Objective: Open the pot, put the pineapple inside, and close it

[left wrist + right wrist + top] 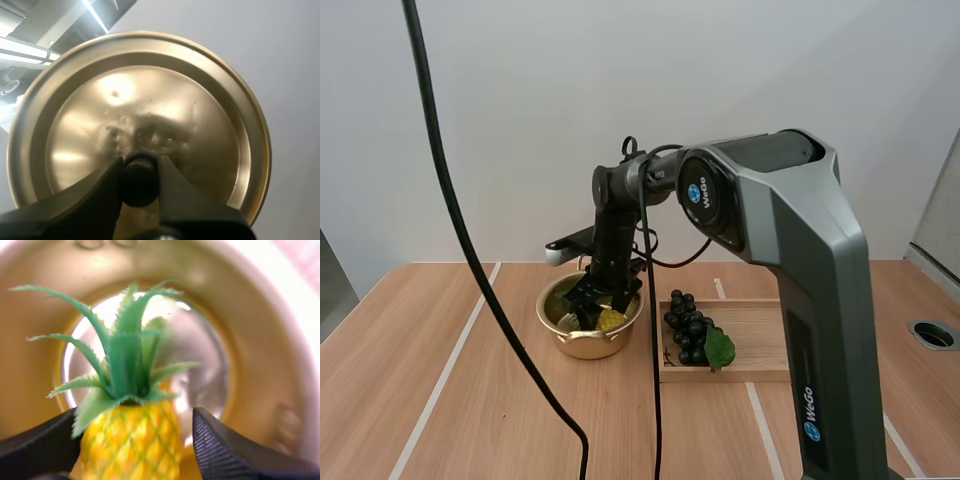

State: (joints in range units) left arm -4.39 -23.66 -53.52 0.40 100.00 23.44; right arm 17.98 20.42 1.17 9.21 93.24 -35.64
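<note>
The gold pot (582,345) stands uncovered on the table left of the tray. My right gripper (593,303) reaches down into it. The yellow pineapple (611,320) with green leaves lies inside the pot. In the right wrist view the pineapple (131,440) sits between the fingers of my right gripper (135,412), which stand apart, with a gap at one finger (220,445); the pot's wall (260,350) rings it. My left gripper (140,175) is shut on the black knob (139,182) of the gold lid (150,100), held up in the air.
A wooden tray (760,330) lies right of the pot, with a bunch of dark grapes (688,325) and a green leaf (719,347) at its left end. The right arm's big grey link (800,280) rises over the table's right half.
</note>
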